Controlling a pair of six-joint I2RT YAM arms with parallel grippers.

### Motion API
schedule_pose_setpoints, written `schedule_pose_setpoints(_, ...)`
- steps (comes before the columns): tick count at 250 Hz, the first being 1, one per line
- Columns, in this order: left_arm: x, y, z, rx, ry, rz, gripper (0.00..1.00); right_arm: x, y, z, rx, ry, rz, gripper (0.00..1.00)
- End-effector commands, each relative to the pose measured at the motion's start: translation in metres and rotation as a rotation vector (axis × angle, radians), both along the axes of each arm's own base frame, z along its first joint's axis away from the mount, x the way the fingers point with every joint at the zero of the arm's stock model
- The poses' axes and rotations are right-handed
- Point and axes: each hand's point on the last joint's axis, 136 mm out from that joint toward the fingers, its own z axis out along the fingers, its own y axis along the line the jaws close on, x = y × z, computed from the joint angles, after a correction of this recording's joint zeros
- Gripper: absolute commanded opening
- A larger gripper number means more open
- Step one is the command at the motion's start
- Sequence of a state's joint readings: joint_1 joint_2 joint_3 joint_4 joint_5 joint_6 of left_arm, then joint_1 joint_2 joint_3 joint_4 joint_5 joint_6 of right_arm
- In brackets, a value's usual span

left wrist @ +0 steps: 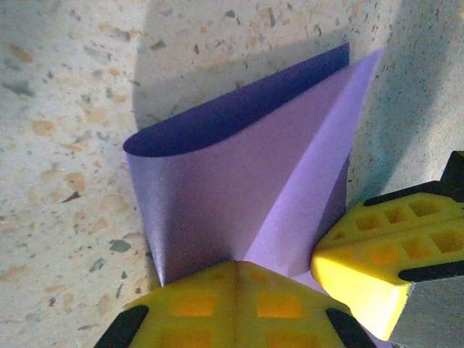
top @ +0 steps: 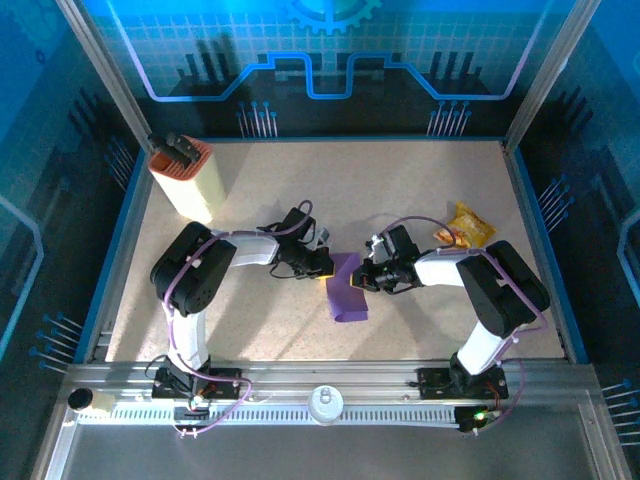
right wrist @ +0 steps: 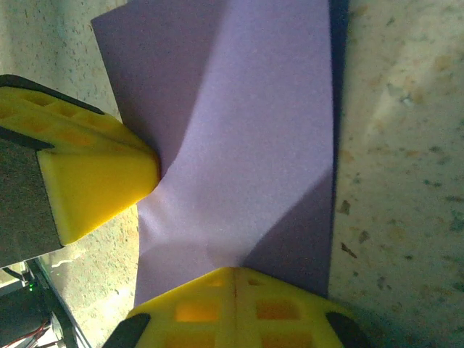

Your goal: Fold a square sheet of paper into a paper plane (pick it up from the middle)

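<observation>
The purple sheet of paper (top: 348, 292) lies at the table's middle, partly folded, between both grippers. In the left wrist view the paper (left wrist: 239, 181) curls up in a loose fold with a diagonal crease, and its near edge runs into my left gripper (left wrist: 243, 267), whose yellow fingers are shut on it. My right gripper (right wrist: 232, 272) is shut on the opposite edge of the paper (right wrist: 246, 123). The two grippers face each other closely: left gripper (top: 322, 264), right gripper (top: 368, 276). The other arm's yellow finger appears beside the paper in each wrist view.
A tall cream-and-orange box (top: 186, 180) stands at the back left. A yellow-orange snack packet (top: 466, 228) lies at the right, behind the right arm. Blue-edged walls (top: 528, 215) ring the speckled table.
</observation>
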State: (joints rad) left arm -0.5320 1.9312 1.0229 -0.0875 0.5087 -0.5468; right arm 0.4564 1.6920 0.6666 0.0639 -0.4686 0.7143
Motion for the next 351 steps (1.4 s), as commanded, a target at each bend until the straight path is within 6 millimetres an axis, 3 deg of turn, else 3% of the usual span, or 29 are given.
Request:
schedule_pose_setpoints(1,-0.012,0.023,-0.033,0.112,0.057,0.031,0.00,-0.044,-0.047,-0.052,-0.223,0.192,-0.063,0.05)
schedule_pose_setpoints(23,-0.009,0.018,-0.019,0.080,0.043,0.034,0.00,-0.044,-0.047,-0.052,-0.222,0.192,-0.064,0.05)
schedule_pose_setpoints(62,0.007,0.002,0.023,-0.002,-0.018,0.022,0.00,-0.044,-0.047,-0.051,-0.221,0.191,-0.063,0.05)
schedule_pose_setpoints(93,0.010,-0.010,0.039,-0.044,-0.040,-0.030,0.00,-0.043,-0.047,-0.050,-0.221,0.189,-0.065,0.05)
schedule_pose_setpoints(141,0.013,-0.011,0.028,-0.025,-0.029,-0.034,0.00,-0.043,-0.047,-0.050,-0.221,0.189,-0.066,0.05)
schedule_pose_setpoints(224,0.021,0.015,-0.024,0.081,0.020,0.034,0.00,-0.046,-0.050,-0.051,-0.227,0.191,-0.069,0.05)
schedule_pose_setpoints(313,0.051,0.047,-0.020,0.148,0.025,0.203,0.00,-0.049,-0.050,-0.052,-0.227,0.195,-0.070,0.05)
schedule_pose_setpoints(351,0.056,0.045,-0.014,0.140,0.024,0.233,0.00,-0.049,-0.049,-0.053,-0.225,0.195,-0.071,0.05)
